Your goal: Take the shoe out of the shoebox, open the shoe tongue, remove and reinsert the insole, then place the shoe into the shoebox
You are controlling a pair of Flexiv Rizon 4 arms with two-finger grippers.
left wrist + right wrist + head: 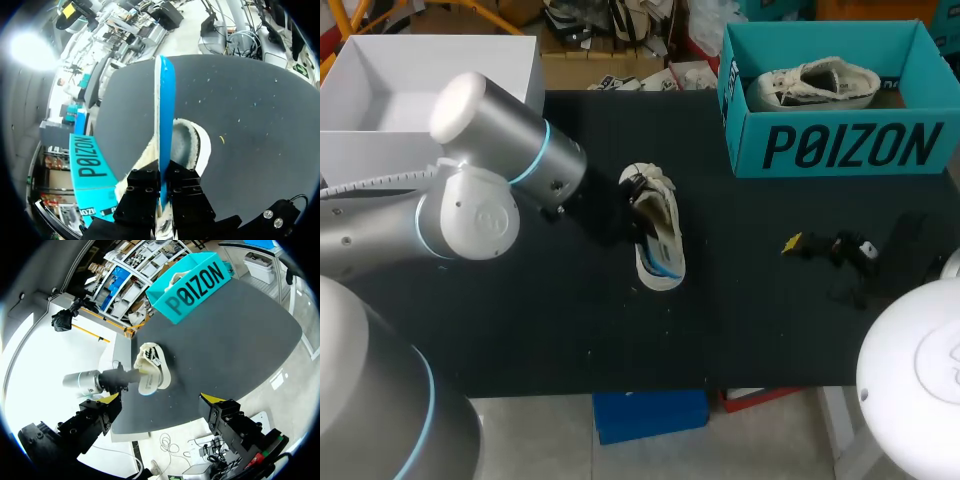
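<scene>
The left claw (162, 186) pinched the blue insole (166, 110) edge-on. Its yellow tips were hidden, and the insole's near end was lost between the fingers. The shoe (657, 235) lay mid-surface (520, 330), under the insole. The right claw (161, 399) gaped empty at the shoe's 3 o'clock. The shoebox (840, 150) stood at 1 o'clock near the far edge, with bare room from 5 to 8 o'clock.

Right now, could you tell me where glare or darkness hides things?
Head view: the right end effector nearly melts into the black table. Left wrist view: glare flares beyond the table, yet the insole shows clearly. Right wrist view: washed-out white behind the shoe.
</scene>
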